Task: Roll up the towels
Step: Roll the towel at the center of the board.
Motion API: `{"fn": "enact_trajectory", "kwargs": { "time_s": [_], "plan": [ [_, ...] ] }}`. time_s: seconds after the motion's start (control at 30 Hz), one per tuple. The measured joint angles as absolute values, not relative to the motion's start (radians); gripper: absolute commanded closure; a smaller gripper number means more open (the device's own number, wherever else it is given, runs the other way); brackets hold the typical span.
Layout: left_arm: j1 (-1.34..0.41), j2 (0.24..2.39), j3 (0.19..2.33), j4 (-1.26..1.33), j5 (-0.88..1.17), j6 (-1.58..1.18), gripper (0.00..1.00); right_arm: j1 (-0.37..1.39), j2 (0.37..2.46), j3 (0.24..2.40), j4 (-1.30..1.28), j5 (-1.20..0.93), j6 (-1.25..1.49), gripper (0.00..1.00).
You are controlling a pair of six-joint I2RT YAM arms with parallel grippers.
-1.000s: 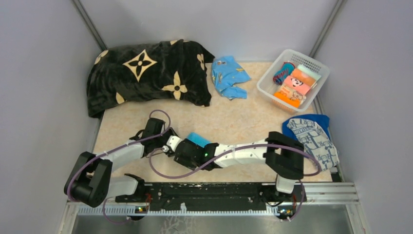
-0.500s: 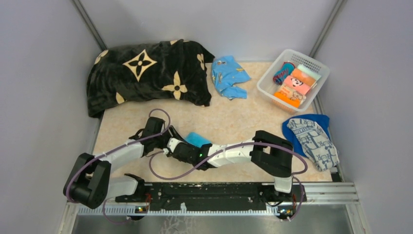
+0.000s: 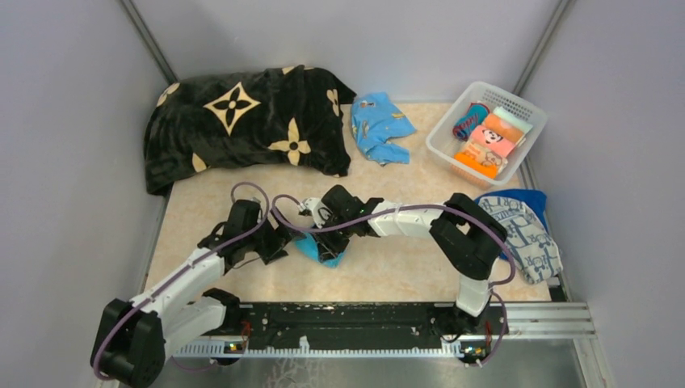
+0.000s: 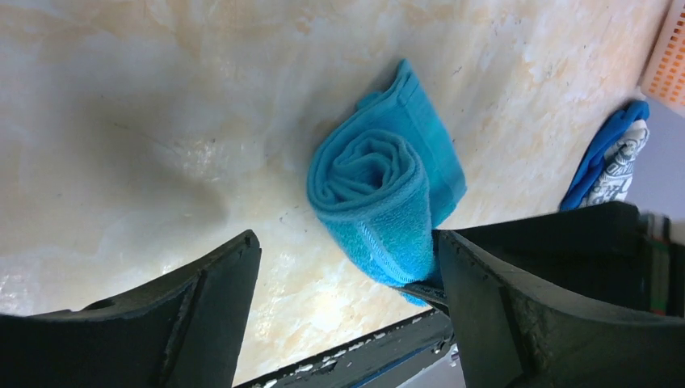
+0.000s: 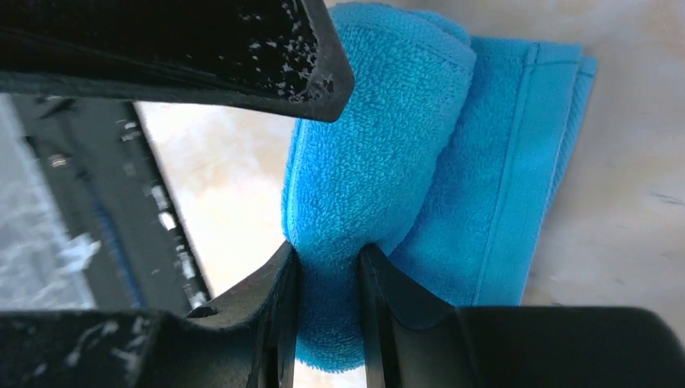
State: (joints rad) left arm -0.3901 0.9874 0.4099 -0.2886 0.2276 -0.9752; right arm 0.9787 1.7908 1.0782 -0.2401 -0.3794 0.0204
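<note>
The small turquoise towel point(image 3: 310, 249) lies rolled on the table between my two grippers. In the left wrist view the roll point(image 4: 380, 190) shows its spiral end. My left gripper point(image 4: 347, 252) is open, its right finger touching the roll's edge; it also shows from above point(image 3: 281, 240). My right gripper point(image 5: 327, 283) is shut on a fold of the turquoise towel point(image 5: 380, 162), and shows from above point(image 3: 325, 241). The white towel with dark-blue print point(image 3: 523, 233) lies unrolled on the royal-blue towel point(image 3: 517, 197) at the right edge.
A black blanket with cream flowers point(image 3: 242, 121) is heaped at the back left. A light-blue printed garment point(image 3: 380, 125) lies beside it. A white basket point(image 3: 437, 142) holding rolled cloths stands at the back right. A black rail point(image 3: 347, 315) runs along the near edge.
My right arm has turned its gripper and now pinches the turquoise towel. My left gripper has opened wider. The towel has shifted slightly left and nearer.
</note>
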Motion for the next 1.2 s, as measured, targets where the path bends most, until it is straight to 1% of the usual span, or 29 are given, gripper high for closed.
{"fn": "enact_trajectory", "kwargs": {
  "time_s": [0.1, 0.23, 0.37, 0.5, 0.63, 0.77, 0.9, 1.0, 1.2],
  "plan": [
    [-0.390, 0.947, 0.372, -0.268, 0.241, -0.986, 0.15, 0.928, 1.824, 1.060, -0.192, -0.572, 0.069, 0.81],
    [-0.390, 0.980, 0.344, -0.230, 0.279, -1.003, 0.21, 0.860, 1.882, 1.047, -0.120, -0.761, 0.149, 0.81],
    [-0.390, 1.050, 0.343, -0.181, 0.308, -1.011, 0.25, 0.811, 1.932, 1.040, -0.066, -0.879, 0.216, 0.81],
    [-0.390, 1.103, 0.344, -0.121, 0.331, -1.017, 0.34, 0.781, 1.986, 1.040, -0.014, -0.974, 0.274, 0.81],
    [-0.390, 1.166, 0.347, -0.068, 0.350, -1.018, 0.40, 0.772, 1.996, 1.040, -0.004, -0.989, 0.306, 0.69],
    [-0.390, 1.200, 0.354, -0.042, 0.364, -1.018, 0.41, 0.780, 1.945, 1.018, -0.030, -0.907, 0.303, 0.52],
    [-0.390, 1.214, 0.360, -0.041, 0.367, -1.017, 0.42, 0.821, 1.849, 0.995, -0.092, -0.731, 0.265, 0.41],
    [-0.390, 1.218, 0.362, -0.043, 0.368, -1.017, 0.42, 0.875, 1.775, 0.994, -0.147, -0.565, 0.226, 0.37],
    [-0.391, 1.219, 0.362, -0.043, 0.368, -1.016, 0.41, 1.031, 1.615, 0.989, -0.208, -0.161, 0.123, 0.36]
  ]
}}
